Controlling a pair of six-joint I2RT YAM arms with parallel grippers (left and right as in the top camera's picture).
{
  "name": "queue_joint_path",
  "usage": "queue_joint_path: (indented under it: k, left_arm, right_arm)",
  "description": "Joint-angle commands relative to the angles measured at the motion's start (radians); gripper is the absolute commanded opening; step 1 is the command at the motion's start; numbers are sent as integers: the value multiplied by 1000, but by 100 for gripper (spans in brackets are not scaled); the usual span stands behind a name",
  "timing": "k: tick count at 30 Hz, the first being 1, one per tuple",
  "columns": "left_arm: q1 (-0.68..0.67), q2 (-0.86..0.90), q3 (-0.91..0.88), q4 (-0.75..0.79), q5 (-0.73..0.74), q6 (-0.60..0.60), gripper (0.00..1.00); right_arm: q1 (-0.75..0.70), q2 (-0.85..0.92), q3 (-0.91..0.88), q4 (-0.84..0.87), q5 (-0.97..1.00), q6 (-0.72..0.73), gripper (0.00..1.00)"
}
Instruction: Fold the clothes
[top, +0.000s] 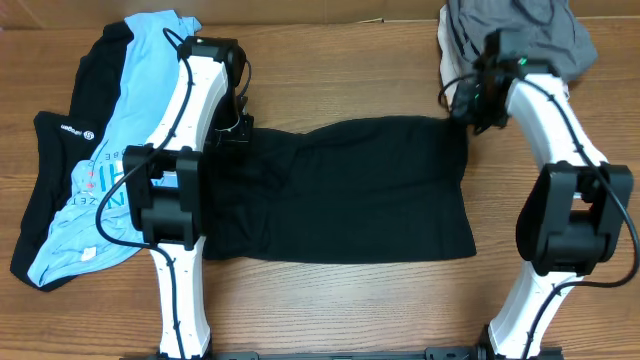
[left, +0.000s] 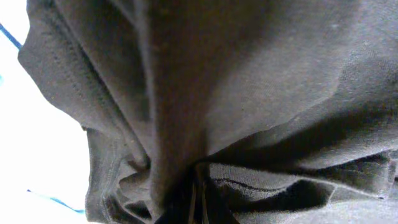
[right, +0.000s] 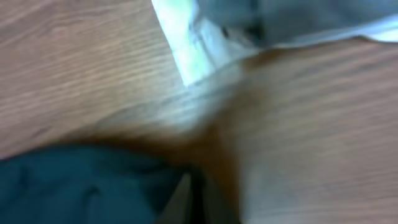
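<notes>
one black garment (top: 350, 190) spread flat; left of it one blue shirt (top: 130, 110), one black top (top: 50, 170); right of it one grey garment (top: 545, 30).

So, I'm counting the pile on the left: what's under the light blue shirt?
A black garment, showing past the left edge and top of the light blue shirt. Anything else beneath is covered.
</notes>
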Motion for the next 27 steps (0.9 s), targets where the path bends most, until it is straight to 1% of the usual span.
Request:
queue_joint_path:
  k: [1, 3, 6, 11, 15, 18, 21, 27]
  left_arm:
    - [26, -25, -2, -9, 53, 36, 4]
    - [34, -25, -2, -14, 85, 55, 4]
    - [45, -25, -2, -24, 97, 72, 4]
    - [56, -25, -2, -56, 126, 108, 4]
    - [58, -25, -2, -93, 123, 134, 4]
    - [59, -25, -2, -100, 117, 138, 4]
    - [59, -25, -2, -106, 116, 143, 4]
    - [59, -25, -2, -132, 106, 151, 4]
  right_arm:
    - [-11, -35, 115, -115, -5, 2, 4]
    - [-14, -42, 149, -204, -13, 2, 4]
    - [-15, -55, 154, -301, -44, 2, 4]
    - [-15, -76, 154, -404, -70, 3, 4]
    - [-15, -130, 147, -485, -71, 2, 4]
    - [-15, -180, 93, -492, -68, 2, 4]
    - [-15, -230, -15, -475, -69, 3, 4]
    - [-14, -293, -260, -344, -100, 29, 4]
